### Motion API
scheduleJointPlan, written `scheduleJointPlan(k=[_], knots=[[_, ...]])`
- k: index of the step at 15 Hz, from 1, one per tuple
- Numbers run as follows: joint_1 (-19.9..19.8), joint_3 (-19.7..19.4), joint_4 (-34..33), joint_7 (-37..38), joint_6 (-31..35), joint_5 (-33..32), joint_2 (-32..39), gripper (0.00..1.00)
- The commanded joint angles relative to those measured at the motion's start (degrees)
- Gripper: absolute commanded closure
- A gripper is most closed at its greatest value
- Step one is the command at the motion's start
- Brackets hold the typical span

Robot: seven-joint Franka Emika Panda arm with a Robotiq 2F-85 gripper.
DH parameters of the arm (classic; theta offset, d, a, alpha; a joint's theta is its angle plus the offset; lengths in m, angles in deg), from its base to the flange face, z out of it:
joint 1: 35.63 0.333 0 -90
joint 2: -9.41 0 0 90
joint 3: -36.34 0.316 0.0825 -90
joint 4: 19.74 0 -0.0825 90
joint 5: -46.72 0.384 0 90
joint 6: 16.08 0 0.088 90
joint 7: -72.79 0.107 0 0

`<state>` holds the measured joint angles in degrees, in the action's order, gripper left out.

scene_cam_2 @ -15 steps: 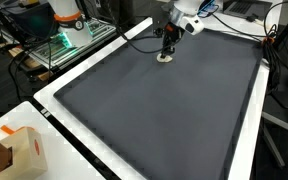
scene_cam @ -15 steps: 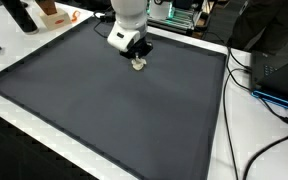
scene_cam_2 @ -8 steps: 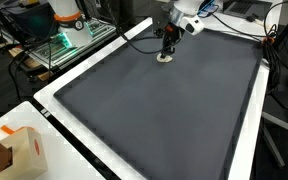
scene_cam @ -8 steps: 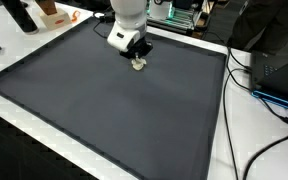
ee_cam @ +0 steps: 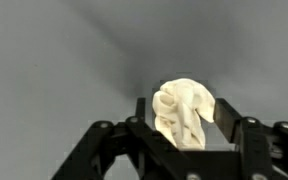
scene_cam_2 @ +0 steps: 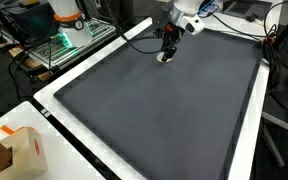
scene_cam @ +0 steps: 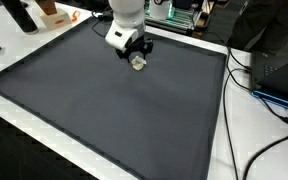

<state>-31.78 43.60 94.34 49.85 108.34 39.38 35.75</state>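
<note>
Cream against dark grey: looking at a small crumpled lump [ee_cam: 184,112] sitting between the fingers of the claw [ee_cam: 181,108] in the wrist view. Reads as released, not clenched: can see a sliver of gap at the left finger [ee_cam: 139,108]; right finger [ee_cam: 225,112] close or just touching, can't tell which.

In both exterior views, same lump [scene_cam: 137,64] [scene_cam_2: 165,57] right at the tips of the claw [scene_cam: 136,54] [scene_cam_2: 167,48]. Low over the mat [scene_cam: 114,110], far part, near the far edge. Well apart from the cardboard box [scene_cam_2: 19,150] at near left on the counter [scene_cam: 239,125]. Can't confirm from these angles whether fully resting on the mat or a touch above it.

Judging the step: letting go of the lump at its set-down spot.

Next move, by this read: calls for a straight vertical retreat, fingers kept wide so neither pad drags the lump. Looks soft and light, so likely to cling or roll if brushed. Worth checking clearance at the right finger first.
</note>
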Motion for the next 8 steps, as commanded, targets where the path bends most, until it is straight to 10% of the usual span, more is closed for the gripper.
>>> scheduleJointPlan(k=[1, 8], knots=[[-1.5, 0.7, 2.3, -0.9, 0.9, 2.1, -2.7, 0.01], [-5.3, 0.8, 6.3, 0.3, 4.4, 14.9, -9.0, 0.00]])
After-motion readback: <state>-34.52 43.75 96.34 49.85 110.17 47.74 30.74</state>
